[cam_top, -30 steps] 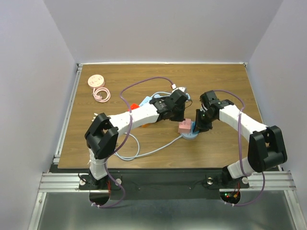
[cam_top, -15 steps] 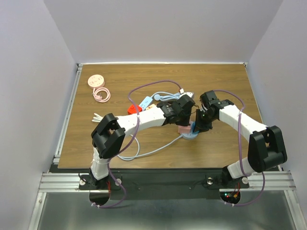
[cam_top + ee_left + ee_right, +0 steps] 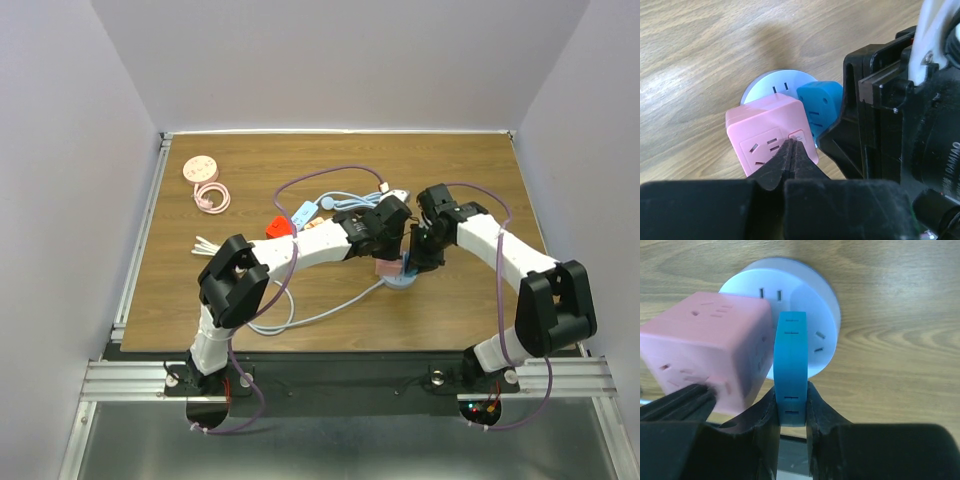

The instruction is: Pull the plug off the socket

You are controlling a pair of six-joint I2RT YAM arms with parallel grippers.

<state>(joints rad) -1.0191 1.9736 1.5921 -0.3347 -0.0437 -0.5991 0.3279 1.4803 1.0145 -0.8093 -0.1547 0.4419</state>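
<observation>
Right wrist view shows the right hand (image 3: 790, 401) clamped on the blue plug (image 3: 791, 352), not yet pulled from the round socket (image 3: 815, 300) just beyond its fingertips, while the left hand (image 3: 791, 149), clenched empty, has its tips against the pink cube (image 3: 762, 125) beside the plug, so the pull itself remains

The whole surface (image 3: 470, 180) is seen from above and behind. Each wrist view is taken close, past its own jaws; the round socket (image 3: 776, 84) ahead is shared.
</observation>
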